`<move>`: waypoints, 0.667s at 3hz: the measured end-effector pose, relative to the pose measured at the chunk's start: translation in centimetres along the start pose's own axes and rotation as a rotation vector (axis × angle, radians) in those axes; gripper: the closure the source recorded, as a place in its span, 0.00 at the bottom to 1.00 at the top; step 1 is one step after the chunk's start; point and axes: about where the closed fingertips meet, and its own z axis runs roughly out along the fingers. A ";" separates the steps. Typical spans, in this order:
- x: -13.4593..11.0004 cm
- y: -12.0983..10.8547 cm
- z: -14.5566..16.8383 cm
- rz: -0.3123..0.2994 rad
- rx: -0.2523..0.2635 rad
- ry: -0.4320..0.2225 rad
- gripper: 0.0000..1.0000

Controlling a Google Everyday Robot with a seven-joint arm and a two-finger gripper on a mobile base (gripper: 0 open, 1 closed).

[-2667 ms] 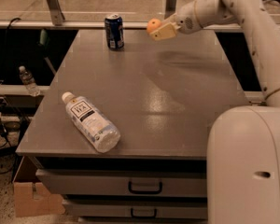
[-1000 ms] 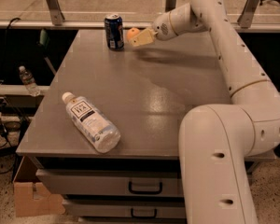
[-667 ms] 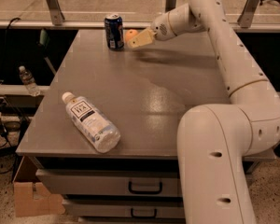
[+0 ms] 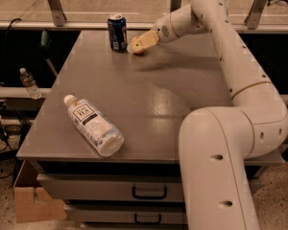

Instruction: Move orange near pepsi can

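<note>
Dark blue pepsi can (image 4: 117,32) with silver rim and white-red markings; at its 4 o'clock, pale tan gripper (image 4: 137,45) over the orange (image 4: 140,51); white arm (image 4: 240,56); grey table (image 4: 158,104); clear bottle (image 4: 93,126), white cap, white dark-lettered label.

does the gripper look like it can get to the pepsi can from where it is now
Probably yes: the gripper, open over the orange, is right beside the pepsi can with nothing between them; the bottle lies far off near the table's front edge.
</note>
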 end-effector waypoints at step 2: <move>0.1 -1.4 -4.3 0.011 0.063 -0.054 0.00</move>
